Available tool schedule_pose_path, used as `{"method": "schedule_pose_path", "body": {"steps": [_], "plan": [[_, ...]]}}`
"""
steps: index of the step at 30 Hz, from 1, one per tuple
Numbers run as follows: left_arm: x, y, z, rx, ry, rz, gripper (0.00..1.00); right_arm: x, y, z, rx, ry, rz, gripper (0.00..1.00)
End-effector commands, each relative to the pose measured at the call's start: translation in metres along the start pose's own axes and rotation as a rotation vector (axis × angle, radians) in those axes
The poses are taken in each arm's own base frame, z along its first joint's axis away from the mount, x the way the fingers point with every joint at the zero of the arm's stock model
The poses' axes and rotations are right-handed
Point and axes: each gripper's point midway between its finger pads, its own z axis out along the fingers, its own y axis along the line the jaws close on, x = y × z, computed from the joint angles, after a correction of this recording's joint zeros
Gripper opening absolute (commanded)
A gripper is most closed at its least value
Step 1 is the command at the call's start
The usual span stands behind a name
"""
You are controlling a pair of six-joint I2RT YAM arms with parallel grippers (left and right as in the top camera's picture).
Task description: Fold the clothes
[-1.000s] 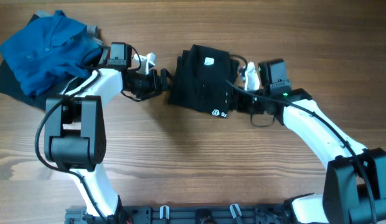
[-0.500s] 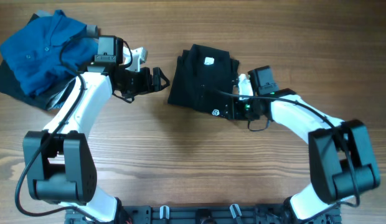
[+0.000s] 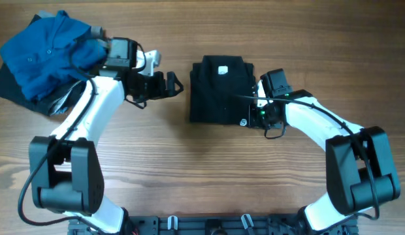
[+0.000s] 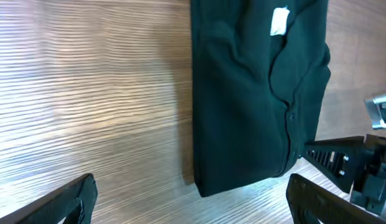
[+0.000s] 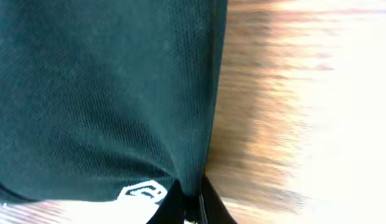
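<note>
The black garment (image 3: pixel 221 88) lies folded into a neat, roughly rectangular packet near the middle of the bench (image 3: pixel 202 170), a little toward the far edge. Its small white neck tag (image 3: pixel 223 68) faces up near the far edge of the packet, and a small white logo (image 3: pixel 243 122) shows at the near right corner.

The right pincer (image 5: pixel 192 206) is at that same corner. In the right wrist view its two fingers are pressed together on the folded edge of the black fabric, just beside the logo, with bare wood on the other side of the hem. The right arm reaches in low from the right of the packet.

The left pincer (image 3: pixel 176 83) sits just left of the garment, apart from it and holding nothing. Its fingers (image 4: pixel 71 199) are spread wide, seen at the two lower corners of the left wrist view, with the garment's left edge and the wood grain between them.

At the far left corner of the bench a blue collared shirt (image 3: pixel 46 55) lies crumpled in a heap, well apart from the black garment, with a bit of grey cloth (image 3: pixel 96 31) showing at its far right edge
</note>
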Motion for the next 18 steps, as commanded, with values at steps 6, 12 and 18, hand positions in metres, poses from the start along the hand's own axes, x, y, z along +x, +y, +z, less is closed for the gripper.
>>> {"method": "schedule_pose_path", "body": {"steps": [6,12,18], "plan": [[-0.011,0.0,0.03,0.06,-0.019,-0.147,1.0,-0.019,-0.033,-0.08,0.199,-0.25,-0.001,0.58],[-0.005,-0.005,0.055,0.17,0.042,-0.15,1.0,-0.041,0.036,-0.094,-0.177,-0.338,-0.043,0.06],[0.018,-0.011,0.081,0.21,0.134,-0.107,1.0,-0.029,0.016,0.007,-0.15,-0.112,0.054,0.04]]}}
